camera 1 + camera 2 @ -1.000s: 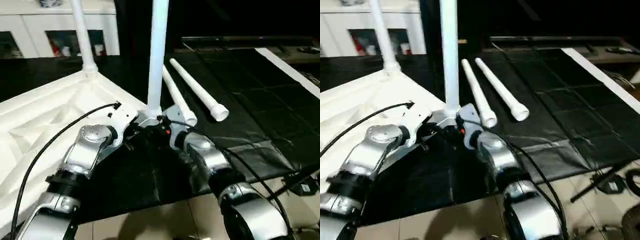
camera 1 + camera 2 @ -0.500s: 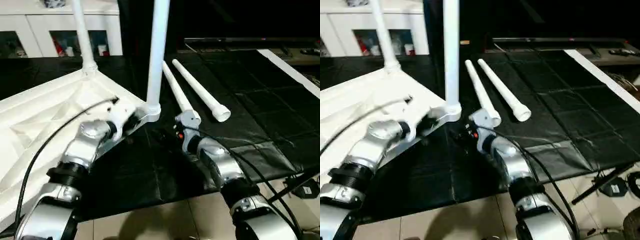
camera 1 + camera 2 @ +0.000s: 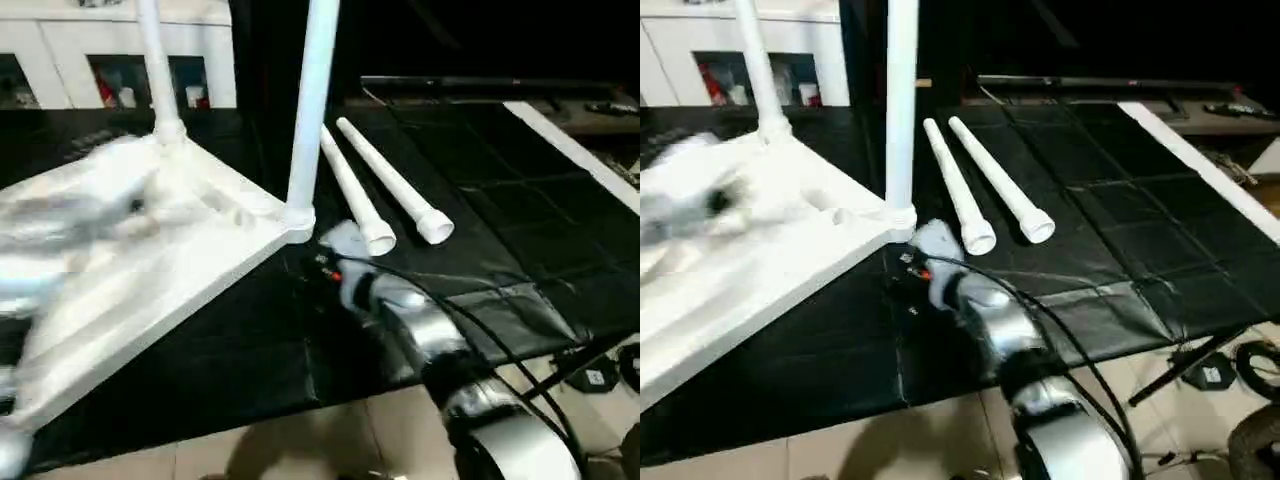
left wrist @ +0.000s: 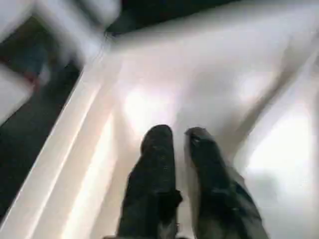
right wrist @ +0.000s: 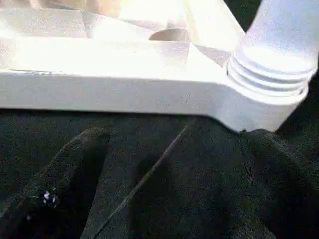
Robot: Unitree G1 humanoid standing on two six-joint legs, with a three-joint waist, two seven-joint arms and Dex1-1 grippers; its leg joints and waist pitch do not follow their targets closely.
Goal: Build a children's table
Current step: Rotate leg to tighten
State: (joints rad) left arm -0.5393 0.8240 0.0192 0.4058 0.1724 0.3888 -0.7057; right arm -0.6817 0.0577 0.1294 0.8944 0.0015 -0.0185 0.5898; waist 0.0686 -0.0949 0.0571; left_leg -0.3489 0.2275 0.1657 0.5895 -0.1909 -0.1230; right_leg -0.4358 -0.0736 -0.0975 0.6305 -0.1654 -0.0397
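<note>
The children's table top (image 3: pixel 200 250) lies upside down on the black mat, ribbed side up. Two legs stand upright in its corner sockets, one at the far corner (image 3: pixel 158 70) and one at the near corner (image 3: pixel 308 110). Two loose legs (image 3: pixel 352 195) (image 3: pixel 395 190) lie side by side on the mat to the right. My right gripper (image 5: pixel 174 159) is open just in front of the near corner socket (image 5: pixel 269 84), holding nothing. My left gripper (image 4: pixel 178 137) is shut and empty above the ribbed underside; its arm (image 3: pixel 60 230) is a blur over the top.
A white cabinet with glass doors (image 3: pixel 100 70) stands at the back left. A white strip (image 3: pixel 570 150) runs along the mat's right side. Cables and a small black stand (image 3: pixel 600 370) lie on the tiled floor at the front right.
The left gripper has left the base of the near corner leg. The left arm has swung far left over the table top. The right gripper has drawn back a little from the socket.
</note>
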